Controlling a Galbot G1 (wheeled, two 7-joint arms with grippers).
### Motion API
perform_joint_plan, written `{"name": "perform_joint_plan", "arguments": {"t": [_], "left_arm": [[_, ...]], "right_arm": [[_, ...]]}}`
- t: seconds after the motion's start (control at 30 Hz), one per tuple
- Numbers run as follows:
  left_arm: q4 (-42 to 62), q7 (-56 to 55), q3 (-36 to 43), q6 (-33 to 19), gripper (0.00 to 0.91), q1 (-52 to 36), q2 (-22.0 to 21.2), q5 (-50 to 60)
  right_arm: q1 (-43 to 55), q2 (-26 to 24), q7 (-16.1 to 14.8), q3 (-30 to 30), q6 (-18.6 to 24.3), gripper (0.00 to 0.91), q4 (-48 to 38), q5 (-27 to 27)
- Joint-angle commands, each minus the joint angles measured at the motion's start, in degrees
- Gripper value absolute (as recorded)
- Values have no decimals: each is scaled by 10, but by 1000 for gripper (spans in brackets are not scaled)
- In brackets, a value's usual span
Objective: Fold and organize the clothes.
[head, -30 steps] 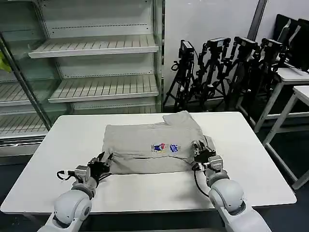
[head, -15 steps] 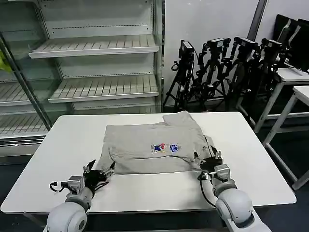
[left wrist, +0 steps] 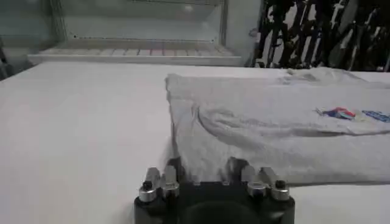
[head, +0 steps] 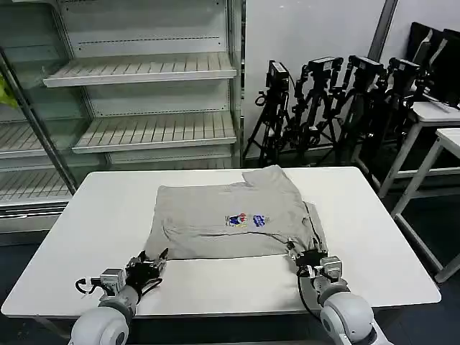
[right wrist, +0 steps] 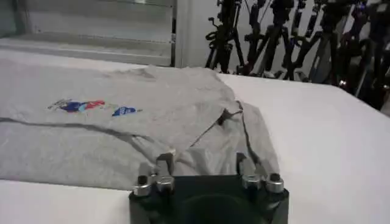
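1. On the white tabletop [head: 93,208], a light grey shirt [head: 223,215] lies folded into a wide band, its long axis running left to right, chest print up.
2. Left pincer [head: 149,263] and right pincer [head: 307,256] sit open just off its near corners, empty.

1 shirt [head: 233,220], 1 table [head: 374,237], 2 hands

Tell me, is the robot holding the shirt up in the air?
No, the grey shirt lies flat on the white table, and the left gripper and right gripper sit low at its near edge.
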Motion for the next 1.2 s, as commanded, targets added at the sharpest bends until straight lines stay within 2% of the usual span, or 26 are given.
{"name": "perform_joint_plan", "arguments": {"t": [0.03,0.2,0.33,0.53,0.77,0.83,0.87,0.9,0.93,0.97,1.0,1.2], "left_arm": [[9,2,-4,3,10,5,0,-33],[-6,11,-12,11,10,8,1,-75],[-32,10,-16,12,10,23,3,-81],[-133,-1,-33,12,20,113,9,-76],[-211,-19,-56,12,10,225,0,-65],[-228,-21,-59,12,10,252,-2,-60],[-234,-21,-60,12,10,262,-2,-59],[-239,-21,-62,12,10,270,-1,-56],[-243,-20,-64,13,202,278,1,-53],[-248,-19,-64,13,504,285,4,-47],[-253,-18,-64,13,907,291,7,-41],[-278,-16,-71,13,907,291,15,-25]], "right_arm": [[-16,1,4,1,-10,0,-3,44],[-31,-1,9,3,-10,0,24,43],[-60,-19,16,7,-10,0,81,43],[-141,-76,22,35,-10,0,179,42],[-256,-103,25,81,-10,0,250,24],[-276,-107,35,87,-10,0,267,15],[-280,-108,36,87,-10,20,269,15],[-285,-107,40,91,-10,302,275,15],[-286,-107,41,92,-10,907,277,15],[-284,-107,43,93,-10,907,281,15],[-281,-105,46,94,-10,907,284,16],[-223,-109,64,108,-5,907,295,42]]}}
